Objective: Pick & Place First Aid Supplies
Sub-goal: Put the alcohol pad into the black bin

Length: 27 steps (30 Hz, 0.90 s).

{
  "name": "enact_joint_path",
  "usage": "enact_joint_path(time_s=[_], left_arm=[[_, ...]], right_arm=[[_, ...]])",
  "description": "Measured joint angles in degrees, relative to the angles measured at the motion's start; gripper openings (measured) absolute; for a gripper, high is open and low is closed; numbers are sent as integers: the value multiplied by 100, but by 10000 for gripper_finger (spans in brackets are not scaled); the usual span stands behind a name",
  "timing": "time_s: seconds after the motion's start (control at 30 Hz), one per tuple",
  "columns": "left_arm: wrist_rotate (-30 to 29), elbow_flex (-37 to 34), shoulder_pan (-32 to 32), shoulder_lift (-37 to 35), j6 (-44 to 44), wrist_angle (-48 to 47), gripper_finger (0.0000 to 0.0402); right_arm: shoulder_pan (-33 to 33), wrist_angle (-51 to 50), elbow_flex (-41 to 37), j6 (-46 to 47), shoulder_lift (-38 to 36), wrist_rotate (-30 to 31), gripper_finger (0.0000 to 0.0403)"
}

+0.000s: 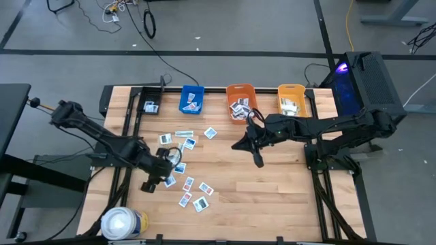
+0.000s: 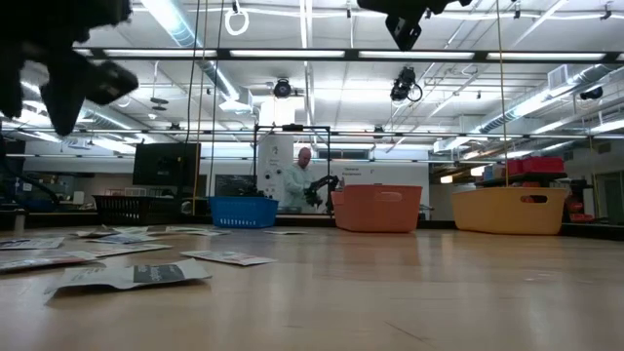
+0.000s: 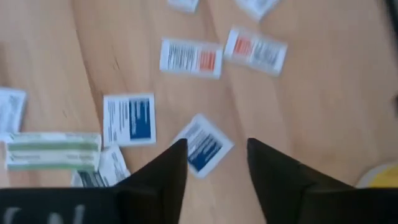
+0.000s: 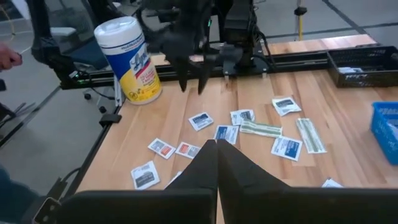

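— A scatter of first aid packets (image 1: 185, 162) lay loose on the left half of the wooden table (image 1: 272, 184), most of them white with blue or red print, two of them longer greenish strips (image 4: 260, 129). Where was the left gripper (image 1: 158, 178)?

— Raised above that scatter, near the table's left front. In its wrist view the two dark fingers (image 3: 163, 180) stood parted with nothing between them, and a blue-printed packet (image 3: 203, 145) lay flat on the wood just beyond their tips.

— And the right gripper (image 1: 257, 160)?

— It hung over the middle of the table, in front of the orange bin (image 1: 240, 102), well apart from the loose packets. Its fingers (image 4: 217, 163) were pressed together, with nothing held.

— What stood at the back?

— Three bins in a row: a blue bin (image 1: 192, 99), the orange one and a yellow bin (image 1: 291, 99), each with packets already inside. A small black tray (image 1: 150, 106) sat to the left of the blue bin.

— Anything else on the table?

— A large white canister with a yellow and blue label (image 1: 122, 223) stood upright at the front left corner, near the left arm's base.

— And from table height?

— Packets (image 2: 132, 276) lay flat in the foreground at left, one with a curled edge. Beyond the bins, a person in a white top (image 2: 295, 183) was in the room behind.
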Motion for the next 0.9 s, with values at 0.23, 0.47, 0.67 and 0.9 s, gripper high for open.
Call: enact_joint_path(time_s=[0.23, 0.47, 0.67, 0.9], left_arm=[[-85, -422, 49, 421, 167, 270, 237], [-133, -751, 389, 629, 180, 656, 239], [-133, -955, 494, 977, 180, 1246, 237], [-149, -960, 487, 1585, 129, 1450, 236]], right_arm=[[2, 132, 0, -2, 0, 140, 2], [2, 200, 0, -2, -2, 139, 2], [2, 193, 0, -2, -2, 140, 2], [2, 194, 0, 78, -2, 138, 2]])
